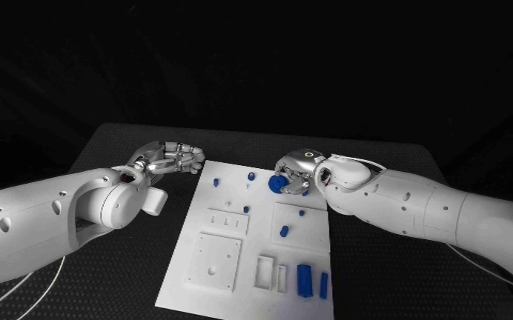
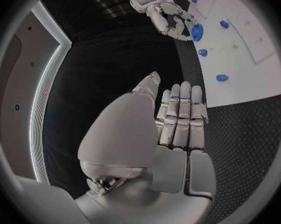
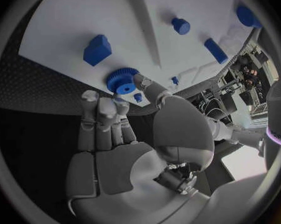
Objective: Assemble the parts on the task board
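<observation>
The right hand (image 1: 296,174) is hovering over the far right part of the white task board (image 1: 214,220), with a blue gear (image 1: 277,184) between its open thumb and fingertips, not yet gripped. In the right wrist view the gear (image 3: 121,80) is showing its toothed rim and centre hole, resting on the board's surface near the edge, while the rest of that hand's fingers (image 3: 102,115) are lying close together beside it.

The left hand (image 1: 171,158) is resting off the board, just beyond its far left corner, over the black table (image 1: 118,142). In its own wrist view the fingers (image 2: 181,112) are stretching out side by side and holding nothing (the thumb is standing a little apart from them).

Other blue parts are sitting on the board: two small pegs (image 1: 234,179) near the far edge, a small piece (image 1: 285,231) towards the middle, and a pair of longer blue blocks (image 1: 305,280) lying near the front right corner. A blue block (image 3: 97,50) and a hex-headed peg (image 3: 180,25) are lying on the board beyond the gear.
</observation>
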Robot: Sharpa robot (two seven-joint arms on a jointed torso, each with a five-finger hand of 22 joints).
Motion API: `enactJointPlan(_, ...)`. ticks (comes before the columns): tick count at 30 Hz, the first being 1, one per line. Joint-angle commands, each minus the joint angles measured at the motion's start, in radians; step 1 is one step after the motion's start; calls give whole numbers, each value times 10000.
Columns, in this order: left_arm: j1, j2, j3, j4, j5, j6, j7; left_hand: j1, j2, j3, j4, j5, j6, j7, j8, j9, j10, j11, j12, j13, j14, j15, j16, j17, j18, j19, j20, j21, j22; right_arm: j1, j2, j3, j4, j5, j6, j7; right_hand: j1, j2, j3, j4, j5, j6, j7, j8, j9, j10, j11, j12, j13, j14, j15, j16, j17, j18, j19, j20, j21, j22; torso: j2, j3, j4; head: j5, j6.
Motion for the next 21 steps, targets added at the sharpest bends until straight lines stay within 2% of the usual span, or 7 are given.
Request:
enactJointPlan(1, 10, 16, 6, 34, -67, 150, 36, 94, 10, -1, 54, -67, 53, 44, -62, -12, 46, -14, -59, -16, 0, 9, -47, 16, 169, -53, -2, -23, 196, -83, 26, -60, -16, -80, 546, 44, -53, 79, -39, -19, -1, 880, 224, 1, 3, -73, -6, 34, -4, -21, -25, -68, 16, 407, -28, -16, 15, -12, 4, -3, 2, -7, 4)
enactJointPlan(11, 10, 15, 6, 36, -70, 150, 33, 104, 12, -5, 63, -67, 53, 44, -62, -13, 46, -14, -62, -16, 0, 9, -51, 21, 170, -53, -2, -22, 197, -84, 121, -95, -131, -286, 528, 17, 95, 216, 140, 42, -304, 1103, 151, 101, 36, -38, -74, 38, -17, 3, -82, -71, 16, 407, -10, -30, 5, -48, -1, 4, 5, -12, -10)
enactJointPlan(15, 10, 17, 6, 34, -71, 154, 31, 106, 14, -6, 67, -67, 54, 44, -62, -13, 47, -14, -62, -16, 1, 9, -53, 22, 170, -53, -2, -22, 197, -87, 146, -105, -139, -352, 481, 12, 202, 248, 383, 145, -641, 1257, 103, 160, 55, 3, -121, 41, -27, 25, -121, -73, 15, 407, 9, -34, 11, -65, 3, 8, 1, -7, -22)
enactJointPlan(18, 10, 25, 6, 21, -77, 150, 21, 108, 17, -7, 71, -66, 54, 44, -62, -13, 48, -14, -63, -16, 1, 9, -54, 23, 170, -53, -1, -21, 197, -88, 160, -106, -127, -401, 503, 15, 295, 305, 730, 320, -1055, 1480, 28, 249, 93, 60, -191, 39, -42, 56, -179, -73, 13, 407, 32, -43, 27, -78, -2, 8, 0, -5, -19)
enactJointPlan(21, 10, 27, 6, 19, -82, 162, 19, 110, 20, -7, 75, -66, 55, 44, -62, -13, 49, -14, -64, -15, 2, 9, -55, 25, 170, -53, -1, -21, 197, -89, 170, -107, -114, -470, 521, -9, 314, 338, 892, 417, -1139, 1591, -10, 295, 119, 90, -224, 43, -44, 62, -205, -74, 14, 407, 35, -47, 37, -82, -5, 7, 3, -4, -13)
